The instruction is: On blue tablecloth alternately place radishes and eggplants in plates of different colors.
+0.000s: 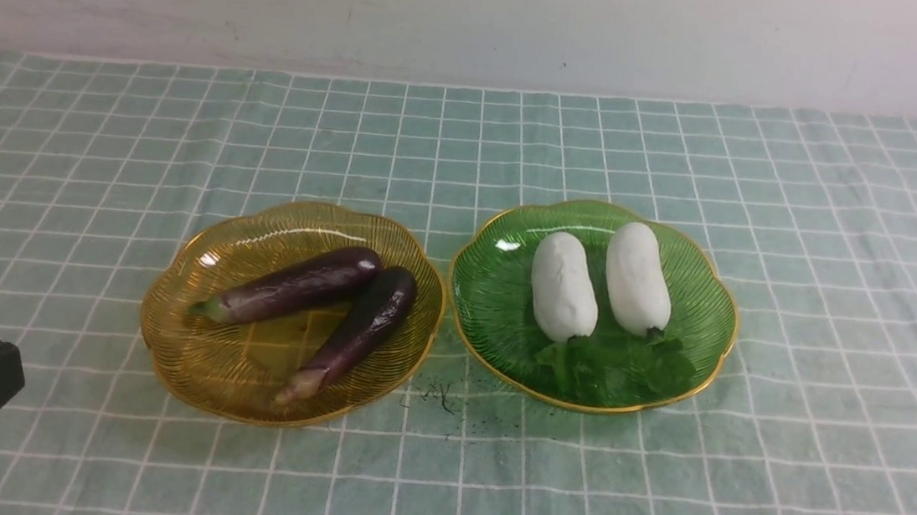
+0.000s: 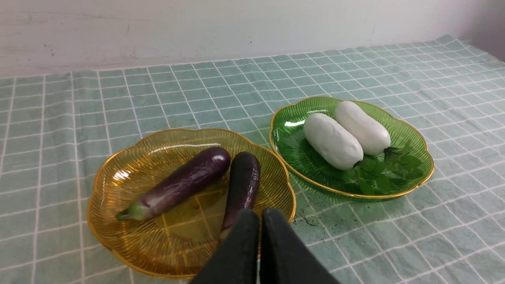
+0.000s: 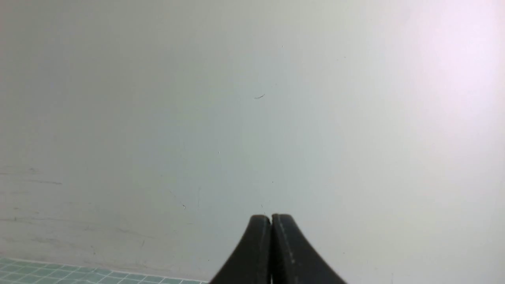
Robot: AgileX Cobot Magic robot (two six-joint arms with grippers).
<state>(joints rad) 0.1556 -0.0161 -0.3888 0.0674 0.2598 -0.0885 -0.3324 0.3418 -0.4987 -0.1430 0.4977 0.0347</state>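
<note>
Two glossy, slender purple eggplants [image 1: 296, 286] are held in the amber plate [image 1: 220, 369]; two smooth white oblong radishes [image 1: 563, 286], leafy tops attached, are lodged in the green plate [image 1: 497, 295]. Both plates are ribbed, translucent and gold-rimmed, and are set on the gridded blue tablecloth [image 1: 847, 244]. Left tool [image 2: 260, 215] and right tool [image 3: 271, 220] are seen closed and empty. Risk noted: the amber plate, likely light, could be nudged by the nearby left tool, and the rounded eggplants set rolling.
</note>
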